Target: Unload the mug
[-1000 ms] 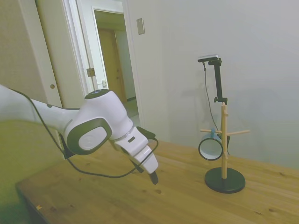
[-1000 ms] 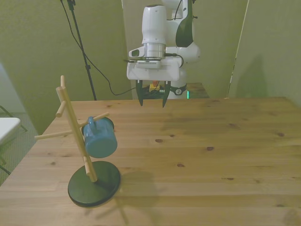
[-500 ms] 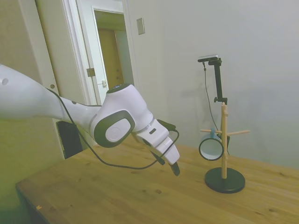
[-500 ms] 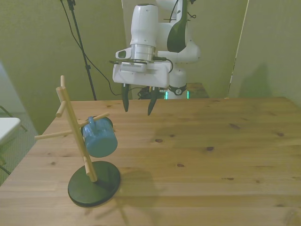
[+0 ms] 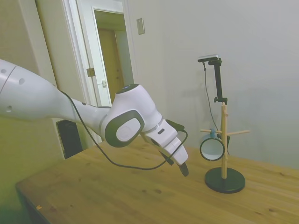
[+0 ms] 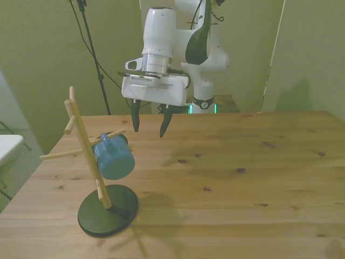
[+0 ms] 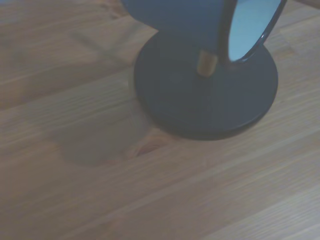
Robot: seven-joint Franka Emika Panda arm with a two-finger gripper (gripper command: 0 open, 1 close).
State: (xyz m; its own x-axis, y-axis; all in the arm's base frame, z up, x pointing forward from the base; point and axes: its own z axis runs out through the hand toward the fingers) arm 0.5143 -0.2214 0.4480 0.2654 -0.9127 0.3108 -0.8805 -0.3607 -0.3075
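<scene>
One mug (image 6: 114,157) hung by its handle on wooden rack (image 6: 83,147), front view's left. Approach step, judged; gripper (image 6: 147,123) nearby, jaws spread, empty. Needed next: closing in, gripping.

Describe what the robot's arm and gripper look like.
The arm is glossy white with rounded links and grey joint caps. A thin black cable loops along it to the wrist. The gripper has a white boxy body and two dark tapered fingers.
</scene>
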